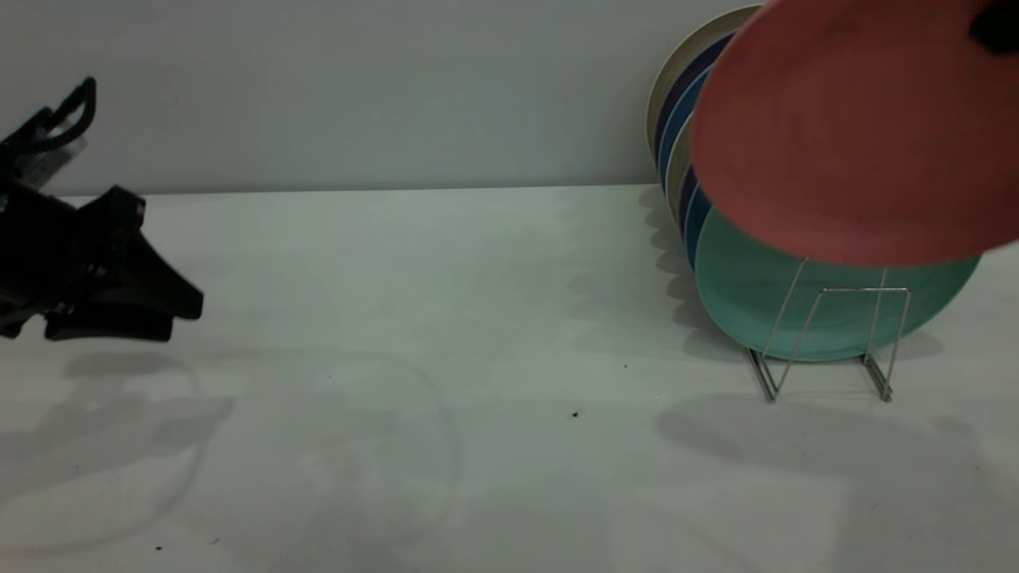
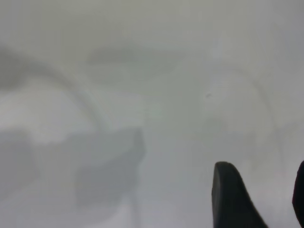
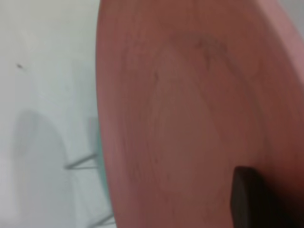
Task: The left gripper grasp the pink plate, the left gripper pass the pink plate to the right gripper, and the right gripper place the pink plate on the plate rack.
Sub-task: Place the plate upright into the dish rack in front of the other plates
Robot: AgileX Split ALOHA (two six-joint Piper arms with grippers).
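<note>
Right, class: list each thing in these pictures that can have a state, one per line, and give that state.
pink plate: held in the air, tilted, above the rack's front.
right gripper: shut on the pink plate's upper edge.
left gripper: empty, low over the table at the left.
plate rack: upright on the table, front slot free.
mint-green plate: standing on edge in the rack.
other plates: standing in a row behind it.

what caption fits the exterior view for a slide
Right tool holds the pink plate above the plate rack; left tool hangs empty near the table.
</note>
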